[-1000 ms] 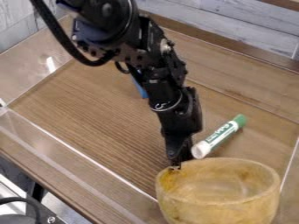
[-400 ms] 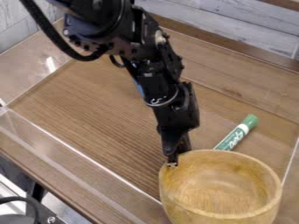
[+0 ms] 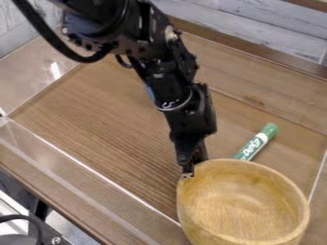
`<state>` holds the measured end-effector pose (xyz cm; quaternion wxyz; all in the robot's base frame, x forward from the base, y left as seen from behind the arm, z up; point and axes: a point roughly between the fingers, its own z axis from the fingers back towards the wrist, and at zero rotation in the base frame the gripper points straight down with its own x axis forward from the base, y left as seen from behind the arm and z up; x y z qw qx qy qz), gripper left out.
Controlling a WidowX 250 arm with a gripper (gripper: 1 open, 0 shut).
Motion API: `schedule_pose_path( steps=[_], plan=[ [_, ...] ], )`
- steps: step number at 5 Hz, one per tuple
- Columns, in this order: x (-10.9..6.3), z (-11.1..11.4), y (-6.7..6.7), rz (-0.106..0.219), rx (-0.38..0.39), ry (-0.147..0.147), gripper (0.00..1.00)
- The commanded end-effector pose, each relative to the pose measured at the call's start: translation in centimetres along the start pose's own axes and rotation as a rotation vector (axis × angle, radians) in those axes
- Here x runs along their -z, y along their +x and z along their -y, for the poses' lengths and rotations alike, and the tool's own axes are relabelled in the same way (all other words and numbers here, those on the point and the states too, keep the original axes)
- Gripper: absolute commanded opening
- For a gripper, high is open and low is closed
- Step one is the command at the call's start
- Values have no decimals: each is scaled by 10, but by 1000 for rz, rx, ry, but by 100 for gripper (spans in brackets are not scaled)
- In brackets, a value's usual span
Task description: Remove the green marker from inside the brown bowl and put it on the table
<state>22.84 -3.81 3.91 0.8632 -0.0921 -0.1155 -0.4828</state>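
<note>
The green marker lies flat on the table, just beyond the brown bowl and a little to the right of my arm. The bowl sits at the front right, roughly level, and nothing shows inside it. My gripper points steeply down at the bowl's far-left rim. Its fingers are closed on that rim. The fingertips themselves are small and dark, partly hidden against the rim.
Low clear acrylic walls edge the table, one along the front left and one at the right. The bowl stands close to the front right corner. Bare wood grain stretches to the left of the arm.
The bowl, upright a second ago with my gripper on its rim, has stayed upright. The marker has shifted slightly right on the table.
</note>
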Motion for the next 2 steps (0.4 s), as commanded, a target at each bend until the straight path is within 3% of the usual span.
schedule_pose_path(
  steps=[1,2],
  plan=[
    [-13,-5,5,25,-2,39,0],
    [-16,-3,6,26,-2,34,0]
  ],
)
